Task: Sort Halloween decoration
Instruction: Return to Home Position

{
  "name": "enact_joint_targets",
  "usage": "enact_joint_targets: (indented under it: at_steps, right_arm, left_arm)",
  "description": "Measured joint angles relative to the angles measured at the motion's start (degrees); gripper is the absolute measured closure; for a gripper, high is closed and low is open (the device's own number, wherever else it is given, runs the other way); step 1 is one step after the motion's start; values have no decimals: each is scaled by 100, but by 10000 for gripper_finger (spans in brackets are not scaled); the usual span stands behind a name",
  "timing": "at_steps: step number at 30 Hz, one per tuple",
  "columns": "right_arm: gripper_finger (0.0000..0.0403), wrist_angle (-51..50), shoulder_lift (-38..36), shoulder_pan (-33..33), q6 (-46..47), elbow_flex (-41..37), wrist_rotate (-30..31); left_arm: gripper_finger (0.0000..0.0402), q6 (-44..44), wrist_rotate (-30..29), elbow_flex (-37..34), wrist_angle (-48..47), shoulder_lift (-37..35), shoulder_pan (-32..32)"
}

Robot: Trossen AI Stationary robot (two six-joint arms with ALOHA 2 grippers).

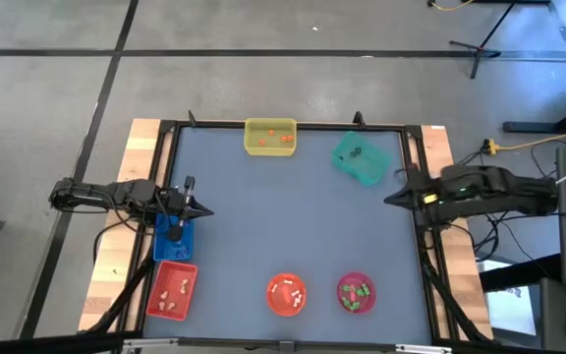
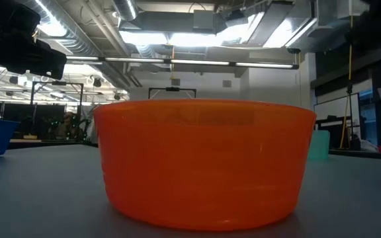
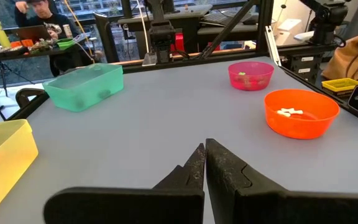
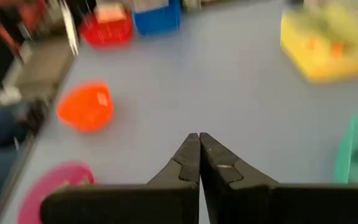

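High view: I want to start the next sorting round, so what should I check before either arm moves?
1. Left gripper shut, nothing held: ok.
2. Right gripper shut, nothing held: ok.
3. Both arms at the sides of the table, away from the bowls: ok.
4. Orange bowl holds white pieces: ok.
5. Pink bowl holds green pieces: ok.
6. Blue tray contents: cannot tell, the left gripper hangs over it.
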Motion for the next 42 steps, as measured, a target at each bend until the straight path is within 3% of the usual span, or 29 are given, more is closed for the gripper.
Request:
enact_joint_targets:
  at_steps: [8, 13, 21, 28, 42]
  right_arm:
    - [400, 966, -685, 4, -369, 0, 28]
    - [400, 1376, -690, 4, -431, 0, 385]
    - [400, 2344, -441, 8, -535, -15, 299]
    - [400, 3309, -375, 8, -792, -908, 292]
    - [400, 3396, -1030, 8, -938, -1890, 398]
  left_arm:
    - [401, 0, 0, 0, 0, -2, 0]
    - [401, 0, 0, 0, 0, -2, -1]
    - [401, 0, 0, 0, 0, -2, -1]
    - [401, 0, 0, 0, 0, -2, -1]
    - [401, 0, 0, 0, 0, 0, 0]
